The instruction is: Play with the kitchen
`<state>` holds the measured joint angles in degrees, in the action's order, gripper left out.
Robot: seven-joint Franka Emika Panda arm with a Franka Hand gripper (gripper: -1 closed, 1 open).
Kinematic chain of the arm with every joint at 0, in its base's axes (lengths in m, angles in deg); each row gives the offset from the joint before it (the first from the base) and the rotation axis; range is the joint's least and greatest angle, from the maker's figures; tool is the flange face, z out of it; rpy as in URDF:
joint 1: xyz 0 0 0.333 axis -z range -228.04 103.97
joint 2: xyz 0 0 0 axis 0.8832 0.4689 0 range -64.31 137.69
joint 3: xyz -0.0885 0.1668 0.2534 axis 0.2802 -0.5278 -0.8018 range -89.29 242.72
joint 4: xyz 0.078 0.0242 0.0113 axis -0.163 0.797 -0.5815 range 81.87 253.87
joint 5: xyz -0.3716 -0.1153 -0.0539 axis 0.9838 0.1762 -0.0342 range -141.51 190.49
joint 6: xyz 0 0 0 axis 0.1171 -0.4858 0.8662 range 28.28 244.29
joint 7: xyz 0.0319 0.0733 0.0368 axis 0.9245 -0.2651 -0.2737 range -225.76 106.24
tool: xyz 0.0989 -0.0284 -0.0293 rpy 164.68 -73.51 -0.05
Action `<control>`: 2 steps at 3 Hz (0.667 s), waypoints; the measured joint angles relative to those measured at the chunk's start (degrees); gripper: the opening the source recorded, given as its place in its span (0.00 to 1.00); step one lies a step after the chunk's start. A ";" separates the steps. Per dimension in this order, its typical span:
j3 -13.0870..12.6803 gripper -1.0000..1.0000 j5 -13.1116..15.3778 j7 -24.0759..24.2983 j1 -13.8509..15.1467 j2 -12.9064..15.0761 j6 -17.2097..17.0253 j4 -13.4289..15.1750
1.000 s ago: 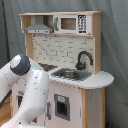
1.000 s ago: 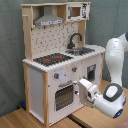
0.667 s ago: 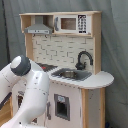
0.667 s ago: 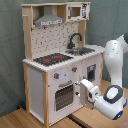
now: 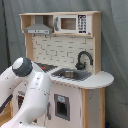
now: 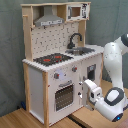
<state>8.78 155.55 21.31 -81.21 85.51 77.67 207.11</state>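
The kitchen (image 6: 50,75) is a tall white and light-wood toy. It has a black-red stove top (image 6: 52,59), a metal sink (image 6: 81,50), a black faucet (image 6: 75,39), a grey hood (image 6: 50,21) and an oven door (image 6: 64,96). In the second exterior view my gripper (image 6: 84,96) is low in front of the kitchen, just right of the oven door and pointing at the cabinet front. In the first exterior view the kitchen (image 5: 75,50) stands behind my white arm (image 5: 30,90), which hides the stove, the oven and the gripper.
A toy microwave (image 5: 70,23) sits in the top shelf beside the hood. The kitchen stands on a wooden table (image 6: 20,119). Grey curtains hang behind it. My arm's base and elbow (image 6: 117,55) rise at the second exterior view's right.
The gripper has crept a little right in the second exterior view. The arm has shifted only slightly in the first exterior view.
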 joint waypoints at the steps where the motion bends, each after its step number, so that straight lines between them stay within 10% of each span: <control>1: 0.01 1.00 -1.78 5.26 1.66 0.43 -1.41 1.21; 2: -0.16 1.00 -3.94 10.21 4.35 0.47 -1.40 1.49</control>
<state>8.62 151.61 31.52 -76.87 85.98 76.27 208.60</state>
